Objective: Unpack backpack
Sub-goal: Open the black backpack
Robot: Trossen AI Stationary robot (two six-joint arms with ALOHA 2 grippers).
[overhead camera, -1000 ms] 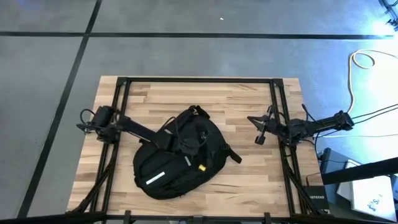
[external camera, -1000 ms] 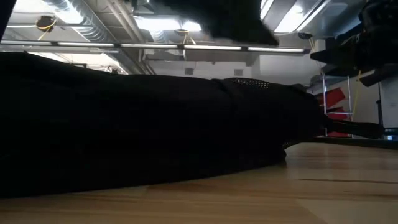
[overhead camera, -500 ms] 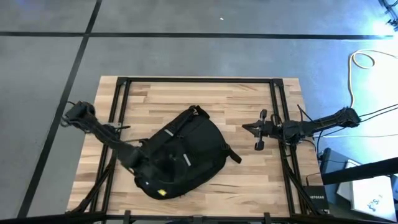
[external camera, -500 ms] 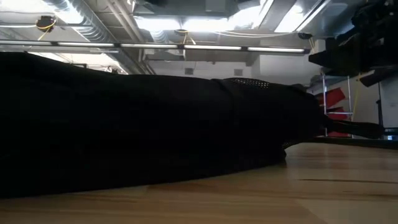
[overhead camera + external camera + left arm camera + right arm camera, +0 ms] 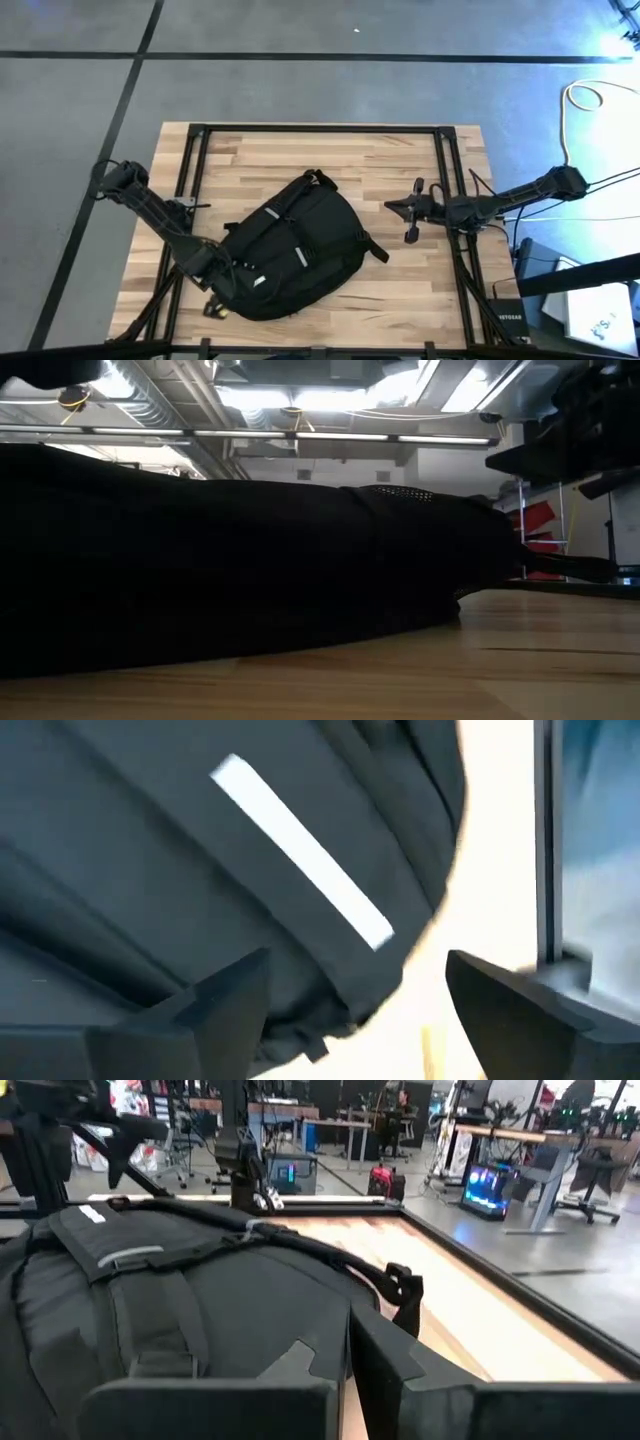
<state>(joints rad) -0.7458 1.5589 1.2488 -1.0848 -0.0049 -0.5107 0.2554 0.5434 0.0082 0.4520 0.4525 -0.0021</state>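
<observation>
Pale wooden table [image 5: 400,160] carries the large black soft fabric backpack [image 5: 300,250] mid-surface, lying diagonally; my left gripper [image 5: 225,300] hovers released at its lower corner, nearer than my clenched right gripper [image 5: 410,225]

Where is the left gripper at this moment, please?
In the high view the left gripper is open at the near-left edge of the backpack, low over the wooden table; the right gripper waits, shut, right of the pack.
</observation>
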